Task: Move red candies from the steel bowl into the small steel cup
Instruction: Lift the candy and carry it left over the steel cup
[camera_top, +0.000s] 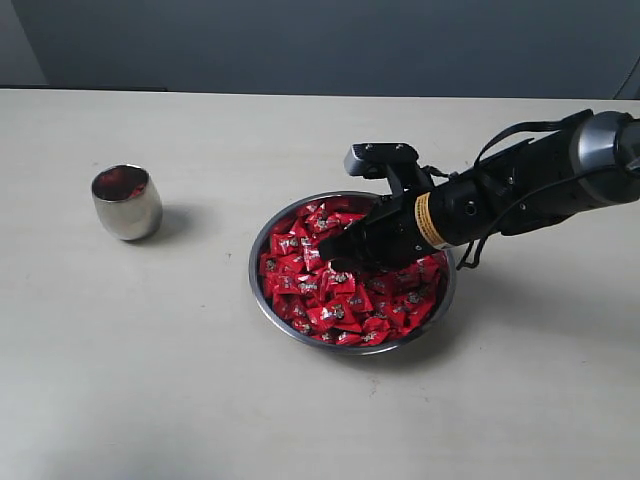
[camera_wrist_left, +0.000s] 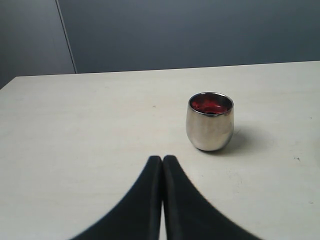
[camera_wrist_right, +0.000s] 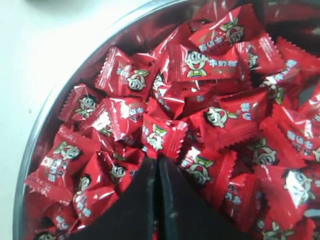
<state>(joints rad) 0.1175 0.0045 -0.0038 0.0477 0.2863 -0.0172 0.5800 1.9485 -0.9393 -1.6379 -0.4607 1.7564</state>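
Observation:
The steel bowl (camera_top: 253, 272) sits right of the table's middle, heaped with red candies (camera_top: 322, 302). My right gripper (camera_top: 335, 262) reaches down into the heap from the right. In the right wrist view this gripper (camera_wrist_right: 156, 160) is shut, its tips pinching the lower wrapper edge of one red candy (camera_wrist_right: 161, 136) among the other candies (camera_wrist_right: 215, 65) inside the bowl's wall (camera_wrist_right: 60, 95). The small steel cup (camera_top: 127, 205) stands upright at the left with red showing inside. My left gripper (camera_wrist_left: 162, 158) is shut and empty above bare table, a short way from the cup (camera_wrist_left: 210, 124). It is outside the exterior view.
The pale table (camera_top: 150, 380) carries only the bowl and the cup. A dark wall (camera_top: 320, 40) runs behind its far edge. The right arm (camera_top: 520, 190) stretches in from the right edge above the table.

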